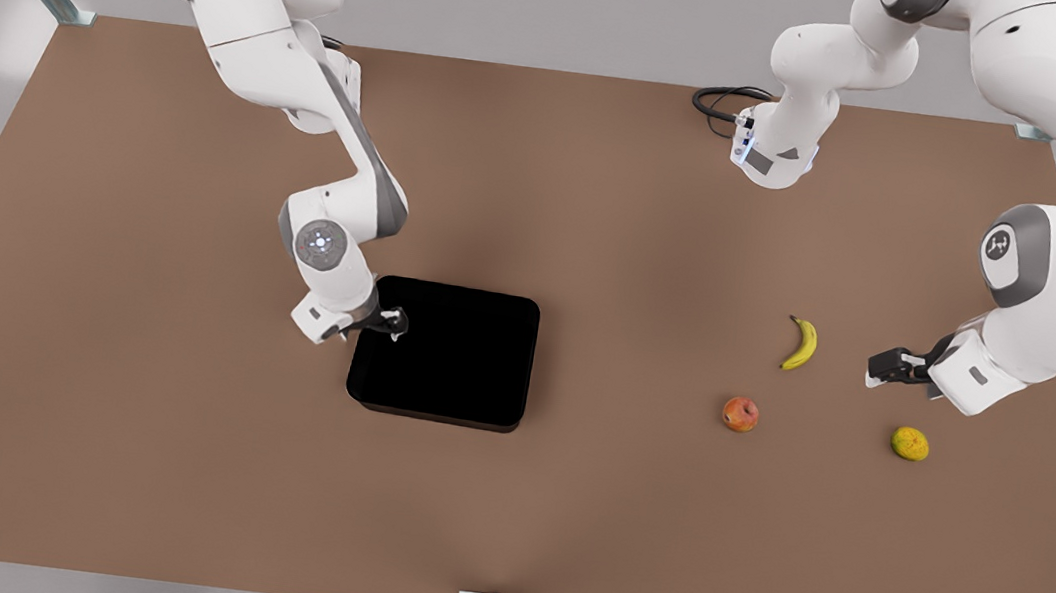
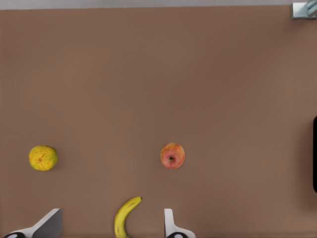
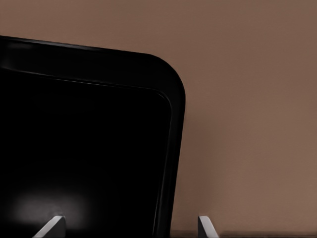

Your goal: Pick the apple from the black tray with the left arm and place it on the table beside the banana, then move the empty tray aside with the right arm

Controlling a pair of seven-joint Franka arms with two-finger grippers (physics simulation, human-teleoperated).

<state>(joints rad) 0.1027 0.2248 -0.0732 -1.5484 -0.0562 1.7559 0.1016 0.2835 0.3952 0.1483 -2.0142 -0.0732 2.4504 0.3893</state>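
The apple (image 1: 740, 413) lies on the table (image 1: 561, 522), at 7 o'clock from the banana (image 1: 801, 343). The left gripper (image 1: 882, 368) hovers wide and empty at the banana's 3 o'clock. The right gripper (image 1: 392, 322) straddles the tray's (image 1: 450, 358) 9 o'clock rim, wide.

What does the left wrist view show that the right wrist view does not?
Left wrist view alone: the apple, the banana, a yellow-green lumpy fruit and the open left gripper above them. Right wrist view alone: the open right gripper straddling the rim of the black tray, whose rounded corner appears close up. Both share the brown table and some part of the tray.
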